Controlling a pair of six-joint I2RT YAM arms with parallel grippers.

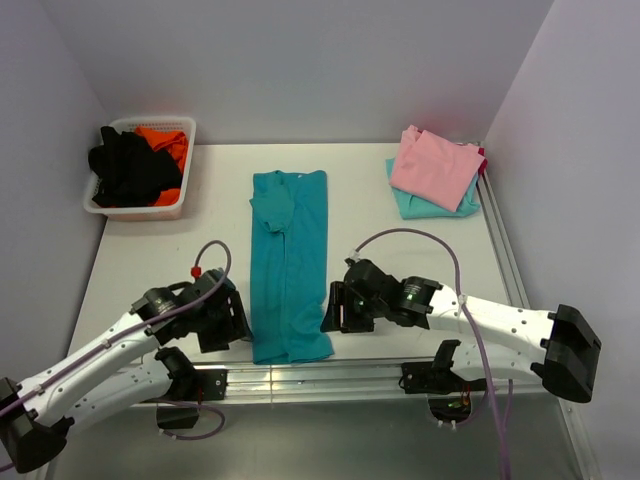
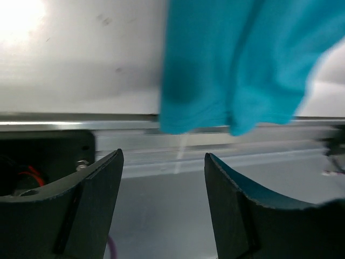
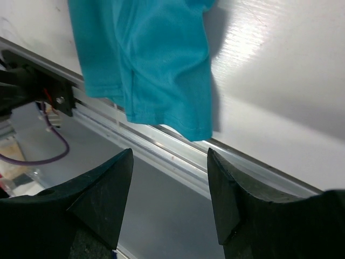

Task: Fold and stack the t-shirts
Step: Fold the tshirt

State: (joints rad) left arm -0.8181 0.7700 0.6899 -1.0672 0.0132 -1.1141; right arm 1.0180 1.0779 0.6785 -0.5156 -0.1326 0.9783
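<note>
A teal t-shirt (image 1: 289,262) lies in a long narrow strip down the table's middle, sides folded in, neck at the far end, hem at the near edge. Its hem shows in the left wrist view (image 2: 237,65) and the right wrist view (image 3: 151,65). My left gripper (image 1: 232,322) is open and empty just left of the hem. My right gripper (image 1: 335,308) is open and empty just right of the hem. A folded pink t-shirt (image 1: 434,166) lies on a folded pale aqua one (image 1: 420,206) at the far right.
A white basket (image 1: 185,170) with black and orange clothes stands at the far left. An aluminium rail (image 1: 350,375) runs along the table's near edge, seen too in the right wrist view (image 3: 178,156). Walls close in on both sides.
</note>
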